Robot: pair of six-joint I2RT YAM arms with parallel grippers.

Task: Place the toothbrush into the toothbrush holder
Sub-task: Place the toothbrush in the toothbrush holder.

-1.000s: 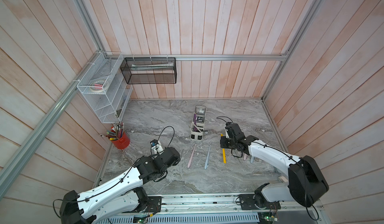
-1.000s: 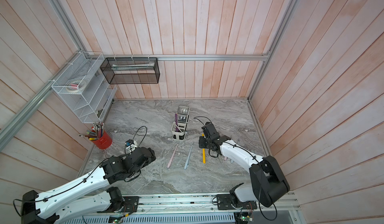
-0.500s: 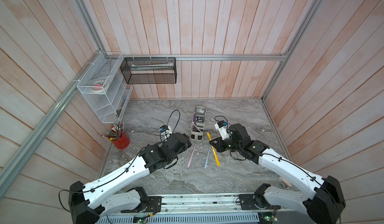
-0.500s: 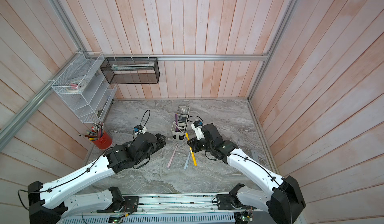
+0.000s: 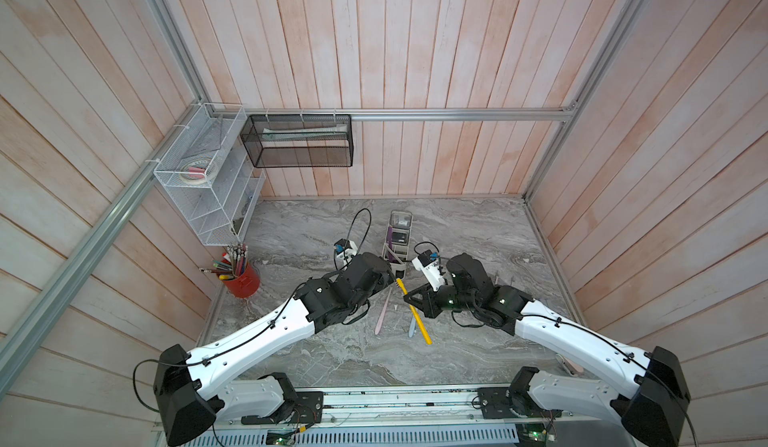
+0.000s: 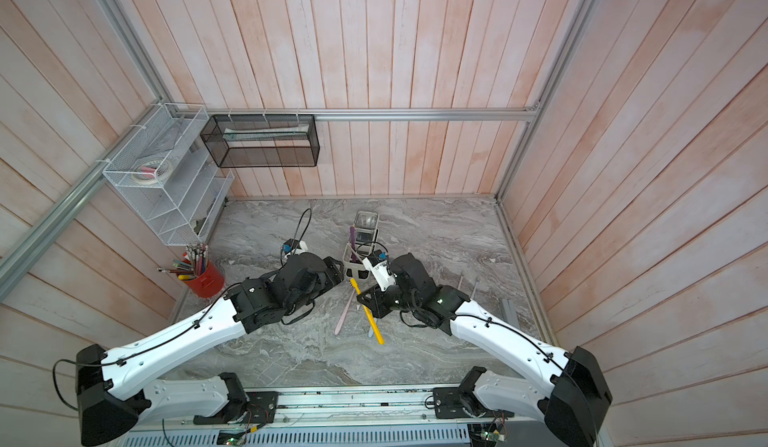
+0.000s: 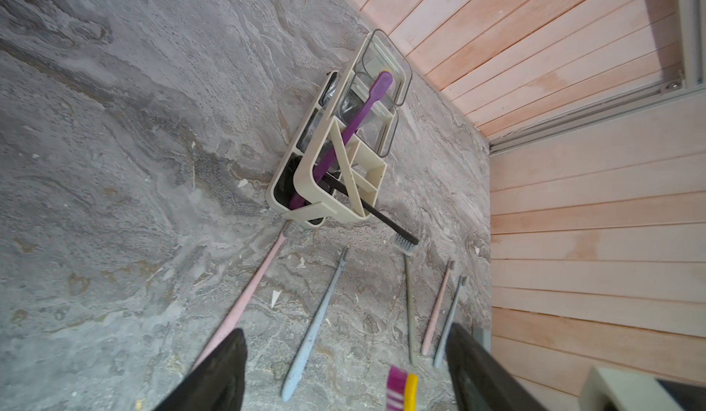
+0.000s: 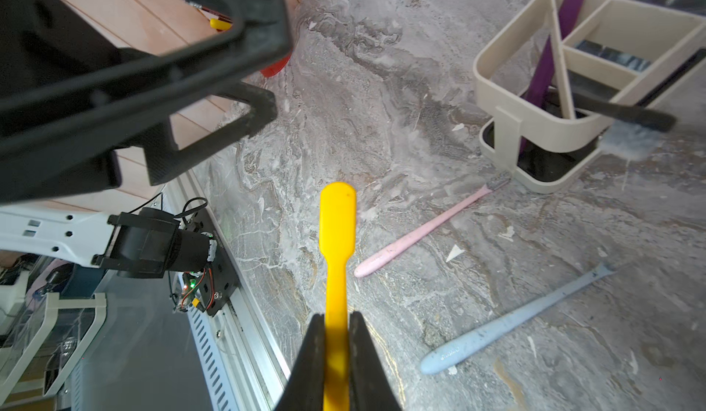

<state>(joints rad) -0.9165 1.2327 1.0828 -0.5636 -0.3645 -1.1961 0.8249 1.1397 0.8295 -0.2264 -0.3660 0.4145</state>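
My right gripper (image 8: 336,317) is shut on the handle of a yellow toothbrush (image 8: 337,214), which it holds tilted above the table (image 5: 469,233) in both top views (image 5: 415,316) (image 6: 368,314). Its magenta-bristled head (image 7: 401,388) sits between the wide-apart jaws of my open left gripper (image 7: 345,336), touching neither. The cream-white toothbrush holder (image 5: 400,258) (image 7: 336,183) stands just beyond both grippers. A purple toothbrush (image 7: 359,122) and a black toothbrush (image 7: 382,218) stand in it.
A pink toothbrush (image 5: 382,312) and a light blue toothbrush (image 5: 412,324) lie on the table under the grippers, with others (image 7: 437,309) further right. A red pen cup (image 5: 243,281), a white wire-mesh rack (image 5: 208,183) and a black mesh basket (image 5: 299,146) stand at the left and back.
The right gripper lifted the yellow toothbrush off the table and carried it left. The left arm reached forward to meet its head, and its jaws narrowed a little.
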